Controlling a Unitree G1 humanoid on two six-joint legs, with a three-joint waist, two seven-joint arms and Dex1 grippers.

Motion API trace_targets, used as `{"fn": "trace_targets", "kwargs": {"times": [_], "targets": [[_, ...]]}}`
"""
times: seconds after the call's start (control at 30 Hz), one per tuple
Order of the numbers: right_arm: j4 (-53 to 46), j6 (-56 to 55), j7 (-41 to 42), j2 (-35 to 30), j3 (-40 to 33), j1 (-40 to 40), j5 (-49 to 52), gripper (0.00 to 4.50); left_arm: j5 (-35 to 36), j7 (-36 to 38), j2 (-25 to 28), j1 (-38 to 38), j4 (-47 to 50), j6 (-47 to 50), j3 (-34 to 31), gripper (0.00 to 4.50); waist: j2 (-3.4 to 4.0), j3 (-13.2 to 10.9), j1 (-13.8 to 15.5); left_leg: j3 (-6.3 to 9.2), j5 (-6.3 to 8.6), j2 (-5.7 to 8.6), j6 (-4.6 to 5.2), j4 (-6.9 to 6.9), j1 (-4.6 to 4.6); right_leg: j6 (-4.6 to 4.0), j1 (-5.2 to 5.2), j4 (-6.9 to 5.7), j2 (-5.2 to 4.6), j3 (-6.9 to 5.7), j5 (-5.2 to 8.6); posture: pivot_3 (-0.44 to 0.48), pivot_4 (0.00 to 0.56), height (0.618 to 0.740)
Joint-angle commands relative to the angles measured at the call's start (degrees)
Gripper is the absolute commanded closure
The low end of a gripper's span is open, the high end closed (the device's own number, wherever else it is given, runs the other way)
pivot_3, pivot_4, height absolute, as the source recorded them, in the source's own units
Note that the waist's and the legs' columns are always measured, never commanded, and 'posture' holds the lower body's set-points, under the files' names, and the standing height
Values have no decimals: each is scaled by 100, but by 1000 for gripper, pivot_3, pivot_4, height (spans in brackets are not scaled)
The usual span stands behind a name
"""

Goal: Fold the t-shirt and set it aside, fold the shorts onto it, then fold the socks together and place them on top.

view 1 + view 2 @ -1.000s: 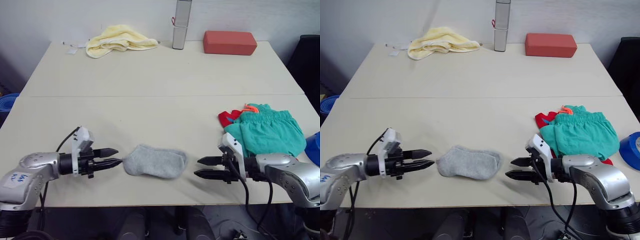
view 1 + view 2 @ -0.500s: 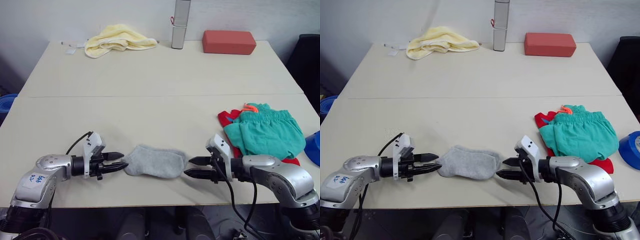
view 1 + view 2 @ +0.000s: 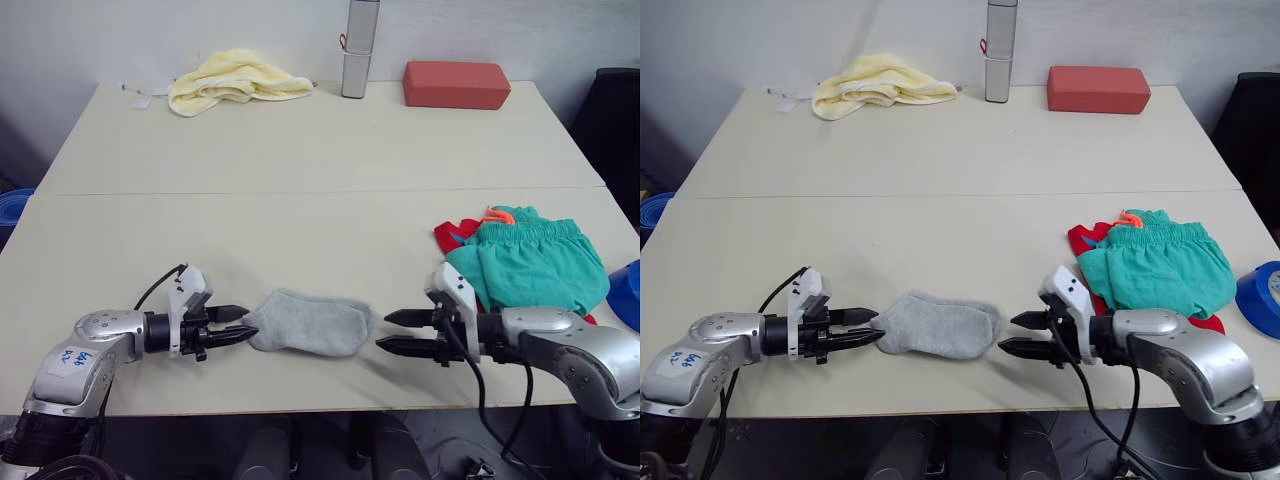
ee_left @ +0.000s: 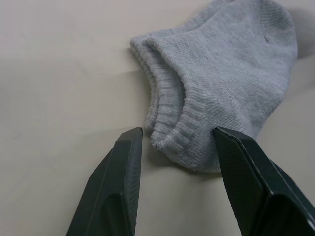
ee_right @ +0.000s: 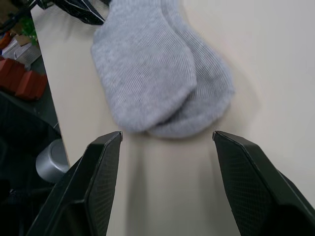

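- Left pincer (image 3: 237, 326): your fingers stand apart, lying low over the desk (image 3: 300, 160) and pointing at the cuff end of the socks. In the left wrist view the ribbed cuffs sit between the two fingertips (image 4: 129, 142), just short of them, with nothing clamped.
- Right pincer (image 3: 392, 331): your fingers are spread wide, level with the desk and aimed at the toe end of the socks. A small gap of bare desk lies between the tips and the knit; nothing is held.
- Socks (image 3: 308, 322): two light grey ankle socks, one laid on the other, flat near the front edge of the desk, directly between your two pincers. Cuffs face your left, toes face your right.
- Shorts (image 3: 530, 262): teal-green, folded, lying on your right side of the desk, with the orange drawstring loop showing at the far edge.
- T-shirt (image 3: 452, 236): red, under the shorts, showing at their left and near edges.
- Towel (image 3: 233, 78): pale yellow, crumpled, at the far left of the desk.
- Red block (image 3: 456, 84): at the far edge, right of centre.
- Silver cylinder (image 3: 357, 48): upright, at the far edge, between towel and block.
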State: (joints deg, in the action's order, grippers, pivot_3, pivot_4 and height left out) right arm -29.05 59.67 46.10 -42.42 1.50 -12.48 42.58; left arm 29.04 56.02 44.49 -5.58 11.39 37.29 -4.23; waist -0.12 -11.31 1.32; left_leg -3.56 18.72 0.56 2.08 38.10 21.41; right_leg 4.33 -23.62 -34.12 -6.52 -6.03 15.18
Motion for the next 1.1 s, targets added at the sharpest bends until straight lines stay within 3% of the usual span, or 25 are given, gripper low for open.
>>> {"fn": "trace_targets", "kwargs": {"times": [0.03, 0.47, 0.7, 0.77, 1.1], "targets": [[-225, 137, -189, 143, 108, -95, 138, 1515, 23, 37, -29, 25, 76, -13, 58, 2112, 0, 0, 1, 0, 0, 0, 0, 0, 0, 0, 0, 0, 0, 0, 0, 0, 150, 740], [-115, 237, -571, 506, 341, -324, 132, 1515, 35, 71, -39, 39, 69, -8, 65, 2112, 0, 0, 0, 0, 0, 0, 1, 0, 1, 0, 0, 0, 0, -1, 0, 0, 150, 740], [-125, 244, -457, 499, 355, -353, 164, 3856, 112, 121, -73, 28, 80, 69, 62, 4293, 0, 0, -3, -1, 0, 0, 1, 0, 1, 0, 0, 0, 0, -1, 0, 0, 150, 740], [-135, 169, -409, 489, 359, -344, 133, 4455, 122, 97, -94, 29, 85, 79, 27, 4500, 0, 0, -3, -1, 0, 0, 1, 0, 1, 0, 0, 0, 0, -1, 0, 0, 150, 740], [-155, -39, -106, 403, 115, -324, 264, 4455, 520, 281, 67, 162, 346, 169, -450, 4500, 0, 0, -4, 0, 0, 0, 2, 0, 1, 0, -1, 0, 0, -1, 0, 0, 150, 740]]}}
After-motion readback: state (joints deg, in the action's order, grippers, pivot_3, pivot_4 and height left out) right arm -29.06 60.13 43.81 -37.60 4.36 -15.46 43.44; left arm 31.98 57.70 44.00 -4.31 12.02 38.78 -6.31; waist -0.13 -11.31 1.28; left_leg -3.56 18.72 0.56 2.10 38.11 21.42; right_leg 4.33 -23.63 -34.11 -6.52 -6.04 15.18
